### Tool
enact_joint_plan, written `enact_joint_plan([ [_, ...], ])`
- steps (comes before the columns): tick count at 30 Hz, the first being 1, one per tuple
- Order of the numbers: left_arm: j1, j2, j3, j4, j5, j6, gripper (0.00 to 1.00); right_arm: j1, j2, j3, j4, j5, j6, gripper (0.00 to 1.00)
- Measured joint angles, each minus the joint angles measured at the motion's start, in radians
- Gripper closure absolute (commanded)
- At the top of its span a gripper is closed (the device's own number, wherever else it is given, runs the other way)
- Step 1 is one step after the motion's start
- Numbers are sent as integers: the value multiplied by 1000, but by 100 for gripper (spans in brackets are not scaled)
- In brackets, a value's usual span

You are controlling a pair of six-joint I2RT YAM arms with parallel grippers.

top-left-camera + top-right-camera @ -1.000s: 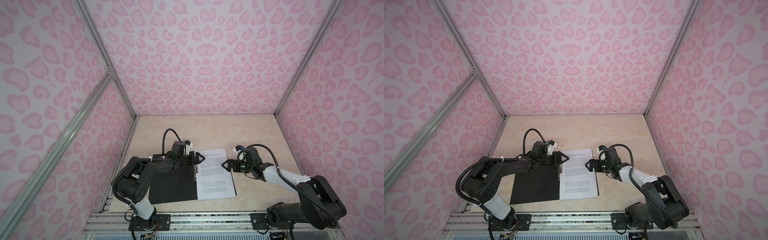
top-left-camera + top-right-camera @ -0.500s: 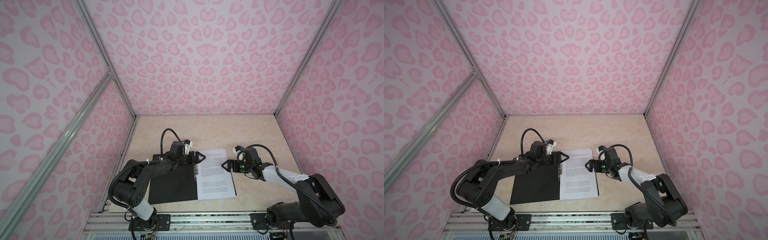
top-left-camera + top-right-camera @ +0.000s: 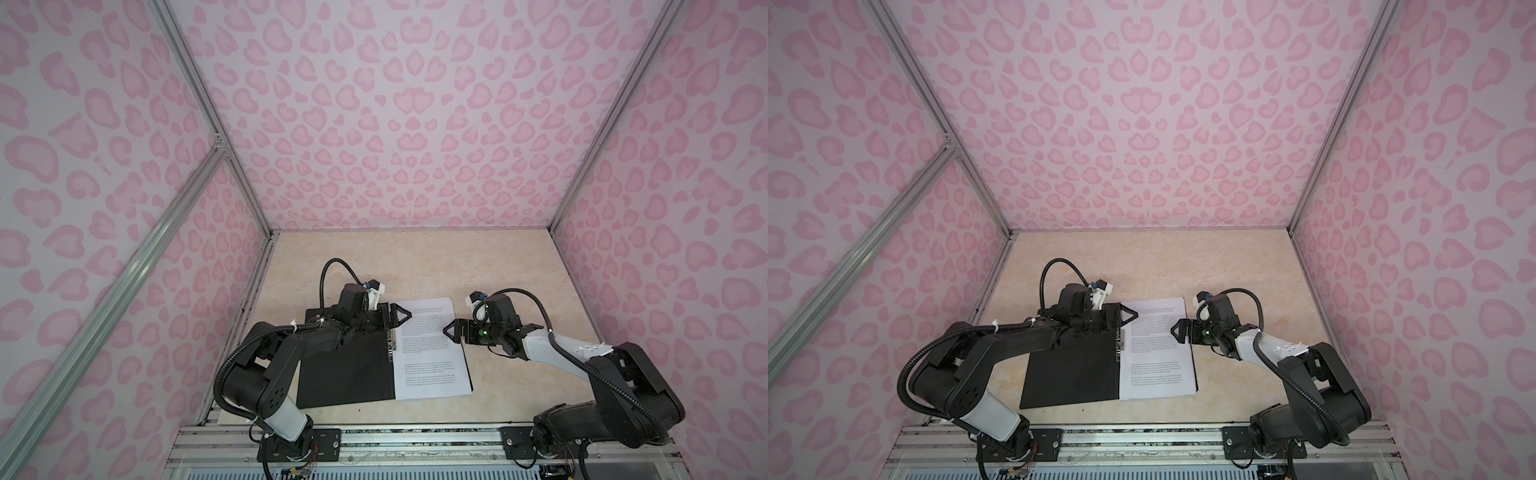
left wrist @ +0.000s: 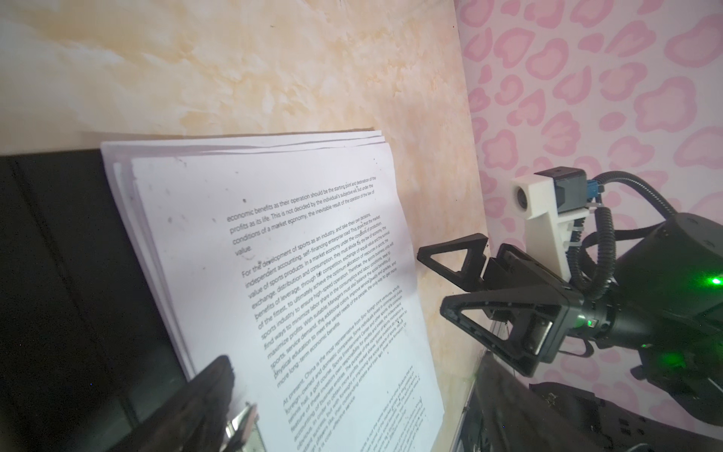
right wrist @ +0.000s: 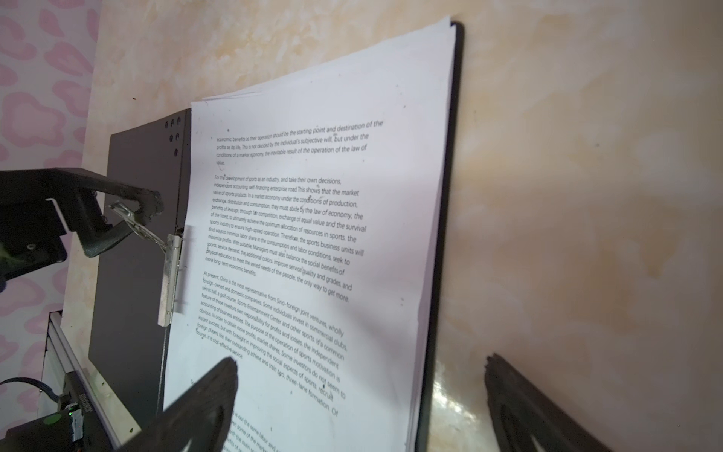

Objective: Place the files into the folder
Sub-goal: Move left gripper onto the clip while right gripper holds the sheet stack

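Files (image 3: 432, 353) flat on open folder (image 3: 345, 370), between spread left claw (image 3: 401, 316) and spread right claw (image 3: 453, 331).

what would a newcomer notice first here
Pink blotch-patterned walls surround the scene. On the beige table, a stack of white printed paper sheets lies in an open black folder. The open left end effector is by its metal spine clip, the open right end effector at the sheets' edge.
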Motion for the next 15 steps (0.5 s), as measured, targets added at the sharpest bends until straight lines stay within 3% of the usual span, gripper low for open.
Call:
enact_joint_plan([
  [15, -1, -2, -6, 5, 12, -13, 2, 61, 30, 31, 5, -3, -7, 2],
])
